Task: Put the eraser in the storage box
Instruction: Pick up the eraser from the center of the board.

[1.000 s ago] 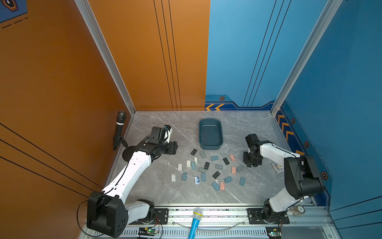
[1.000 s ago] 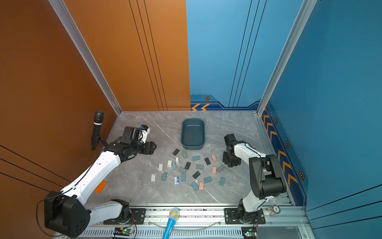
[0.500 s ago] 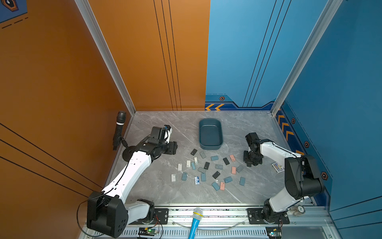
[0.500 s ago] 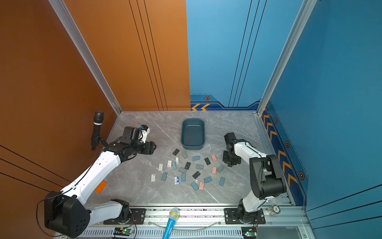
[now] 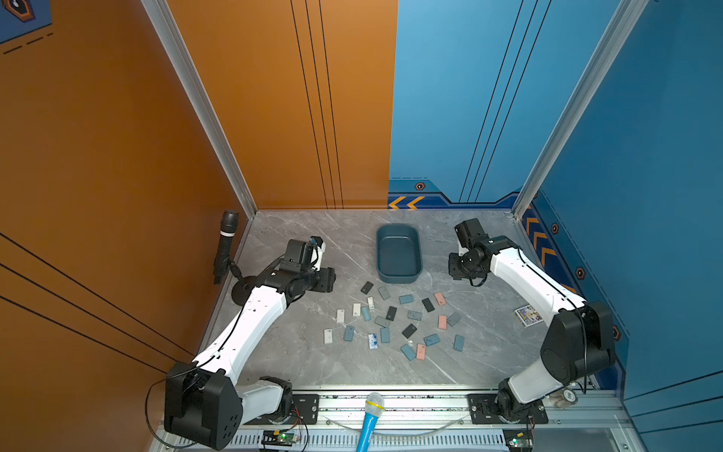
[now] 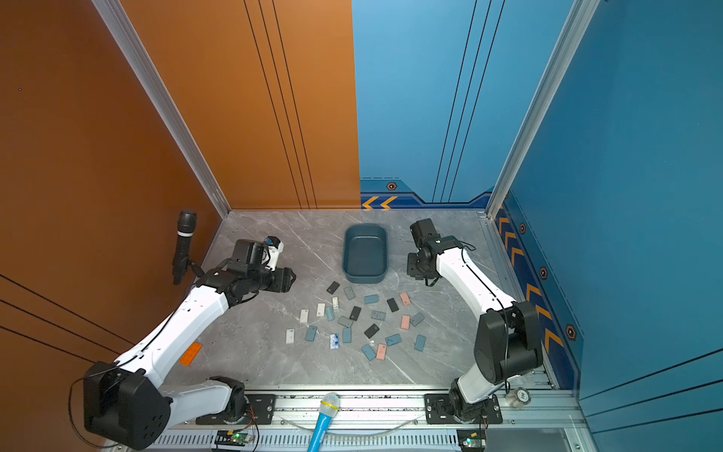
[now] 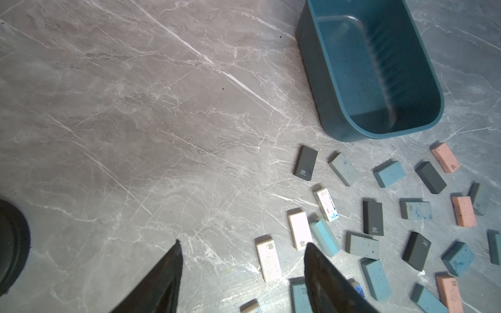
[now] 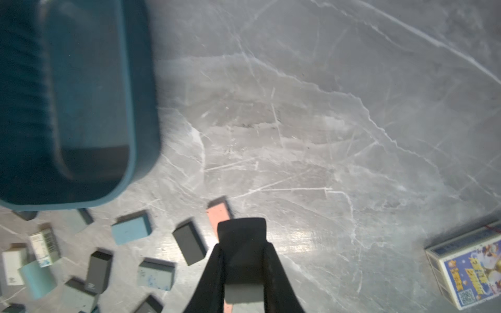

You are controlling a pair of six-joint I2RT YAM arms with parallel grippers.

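the dark grey eraser (image 8: 242,238) is pinched in the closed right gripper (image 8: 243,252), held above the bench (image 5: 297,352). in a top view it sits just right of the storage box (image 5: 419,254) near the frame's centre, not yet over it. much of the block juts past the fingertips, so a quick swing may twist it loose. releasing too soon would drop it outside the wall, among the loose erasers (image 5: 391,313) lower in the frame. a low pass may clip the rim and shove the box. the left gripper (image 7: 242,242) hangs open and empty, well apart at frame left.
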